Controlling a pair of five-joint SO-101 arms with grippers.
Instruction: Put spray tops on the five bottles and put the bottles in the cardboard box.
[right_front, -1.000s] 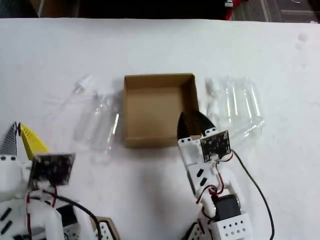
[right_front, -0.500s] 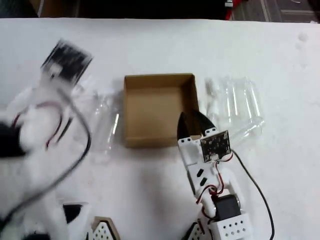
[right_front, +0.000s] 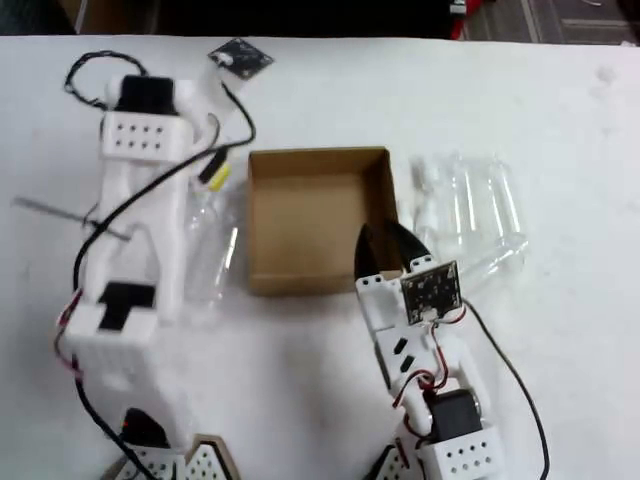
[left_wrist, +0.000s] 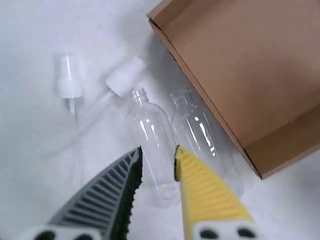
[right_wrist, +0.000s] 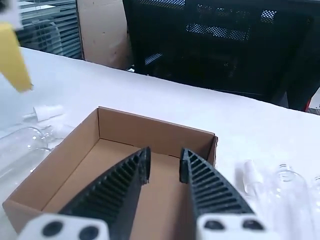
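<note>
The open cardboard box (right_front: 312, 215) sits mid-table, nothing inside. Two clear uncapped bottles (right_front: 212, 250) lie left of it, and my left arm stretches over them. My left gripper (left_wrist: 158, 161) hangs open, grey and yellow fingers just above one bottle (left_wrist: 149, 131), touching nothing. Two white spray tops (left_wrist: 68, 82) (left_wrist: 124, 78) lie past the bottle necks. My right gripper (right_front: 380, 233) hovers narrowly open over the box's near right corner, holding nothing; it shows closer in the right wrist view (right_wrist: 164, 163). More clear bottles (right_front: 475, 205) and a spray top (right_front: 428, 182) lie right of the box.
White table all round, with its far edge and dark chairs (right_wrist: 225, 45) behind. The left arm's cable (right_front: 95, 70) loops near the far left. The right arm's base (right_front: 455, 440) stands at the near edge, with bare tabletop between the two arms.
My left arm swung up from the near left corner and out over the bottles left of the box. The right arm, box and bottles stayed put.
</note>
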